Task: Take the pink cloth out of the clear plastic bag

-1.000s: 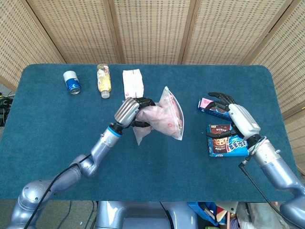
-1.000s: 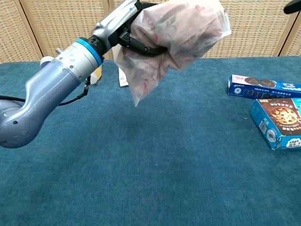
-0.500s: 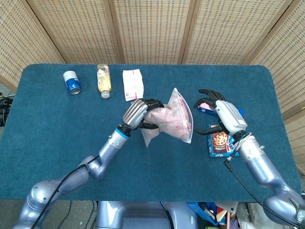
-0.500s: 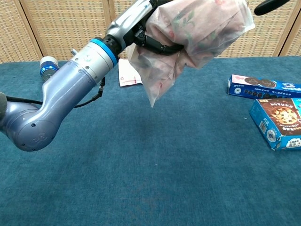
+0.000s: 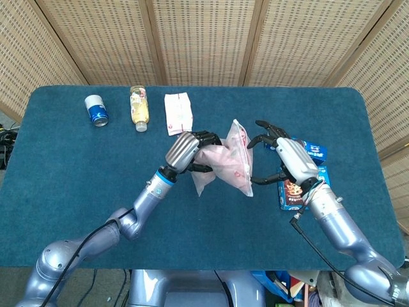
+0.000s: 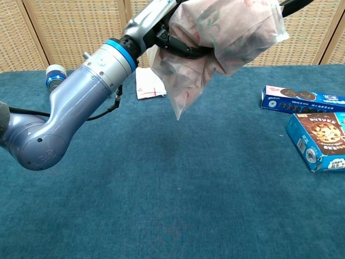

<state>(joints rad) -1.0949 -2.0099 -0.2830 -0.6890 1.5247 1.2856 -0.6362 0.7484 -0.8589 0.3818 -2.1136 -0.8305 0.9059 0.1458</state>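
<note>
My left hand [image 5: 186, 151] grips the clear plastic bag [image 5: 238, 157] and holds it above the table's middle. Inside it the pink cloth [image 5: 220, 163] shows as a crumpled pink mass with a floral print. In the chest view the bag [image 6: 226, 38] hangs at the top of the frame, a loose corner [image 6: 180, 105] pointing down, with my left hand [image 6: 161, 24] wrapped around its side. My right hand [image 5: 283, 153] hovers open just right of the bag's edge, fingers spread toward it. Only a dark fingertip [image 6: 294, 5] of that hand shows in the chest view.
Two blue cookie boxes [image 5: 300, 192] [image 6: 299, 99] lie on the table's right side under my right arm. A blue can [image 5: 96, 110], a small bottle [image 5: 139, 107] and a white packet [image 5: 178, 112] lie along the back left.
My left hand carried the bag to the right and slightly higher. My right hand moved left from above the cookie boxes until it stands close beside the bag.
</note>
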